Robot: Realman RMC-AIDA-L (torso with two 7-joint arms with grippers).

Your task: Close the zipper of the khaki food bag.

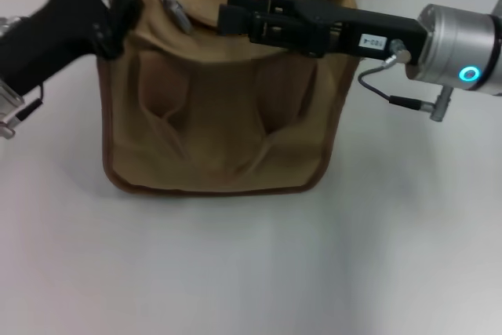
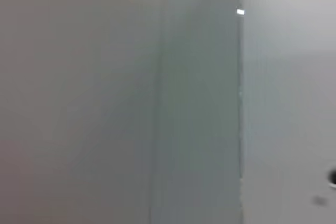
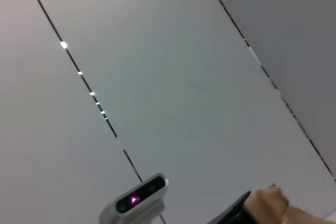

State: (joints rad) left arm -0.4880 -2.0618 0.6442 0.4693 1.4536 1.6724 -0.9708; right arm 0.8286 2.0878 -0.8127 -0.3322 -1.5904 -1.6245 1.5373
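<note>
The khaki food bag (image 1: 216, 107) stands on the table (image 1: 251, 272). The left gripper (image 1: 118, 1) is clamped on its top corner. The right gripper (image 1: 227, 13) reaches along the zipper (image 1: 196, 33); its fingers are parted. Next step, as judged: draw the silver pull tab (image 1: 176, 13), just beyond the fingertips, along the zipper.

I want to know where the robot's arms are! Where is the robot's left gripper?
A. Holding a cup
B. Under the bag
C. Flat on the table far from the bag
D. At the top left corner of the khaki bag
D: in the head view the black left gripper sits at the top left corner of the boxy khaki canvas food bag, near the small silver metal zipper pull.
</note>
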